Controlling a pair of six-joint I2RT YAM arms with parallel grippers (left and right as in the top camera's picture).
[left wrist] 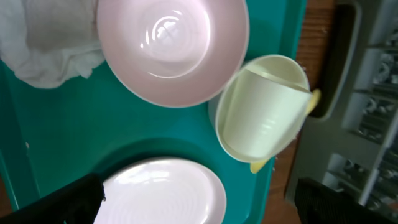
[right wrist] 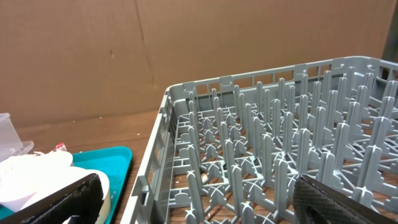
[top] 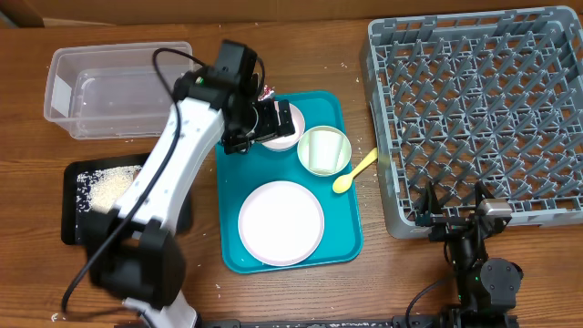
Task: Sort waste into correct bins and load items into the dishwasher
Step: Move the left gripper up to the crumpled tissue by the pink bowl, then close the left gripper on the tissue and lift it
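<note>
Beneath my left gripper (left wrist: 199, 196), fingers wide apart and holding nothing, lies the teal tray (left wrist: 74, 130). Ahead sits the pale pink bowl (left wrist: 171, 50), glossy and bare, with a crumpled napkin (left wrist: 43, 50) at its left edge. Just right of it the pale green cup (left wrist: 261, 112) hides most of the yellow spoon (left wrist: 313, 102). Nearest me gleams the white plate (left wrist: 165, 190). My right gripper (top: 453, 211) gapes too, just before the grey rack (right wrist: 249, 78).

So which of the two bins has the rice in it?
The flat black tray: white rice is heaped on it. The clear tub behind it shows no such heap.
</note>
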